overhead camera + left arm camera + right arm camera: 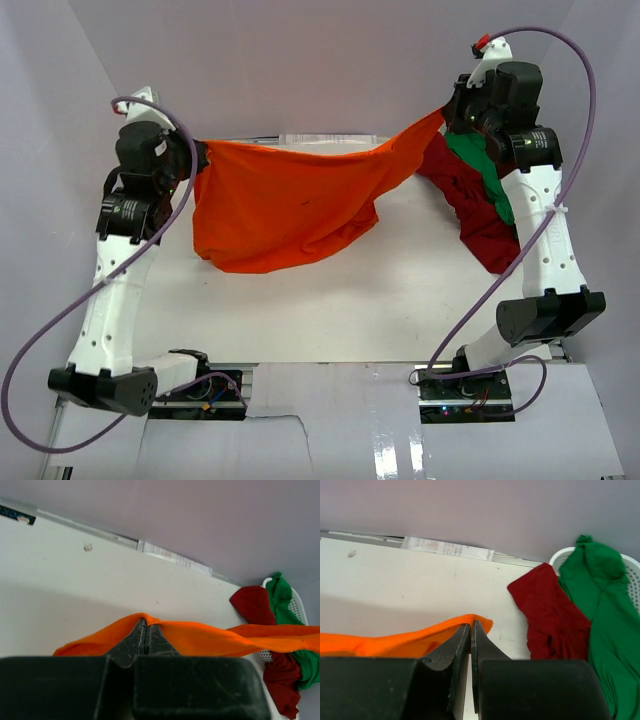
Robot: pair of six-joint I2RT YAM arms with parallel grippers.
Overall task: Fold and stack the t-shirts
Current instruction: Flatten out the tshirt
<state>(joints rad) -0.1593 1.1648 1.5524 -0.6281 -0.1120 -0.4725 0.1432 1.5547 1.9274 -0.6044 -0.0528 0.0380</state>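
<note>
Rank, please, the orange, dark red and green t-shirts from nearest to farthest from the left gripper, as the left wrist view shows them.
1. The orange t-shirt: pinched in the shut left gripper and stretching away to the right.
2. The dark red t-shirt: off to the right, on the near side of the green one.
3. The green t-shirt: farthest, just beyond the red, at the right edge.

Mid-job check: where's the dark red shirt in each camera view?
Top external: dark red shirt at right, between orange shirt and right arm.
Left wrist: dark red shirt near the right edge.
Right wrist: dark red shirt right of centre.
Shared landmark: green shirt lying against it.
</note>
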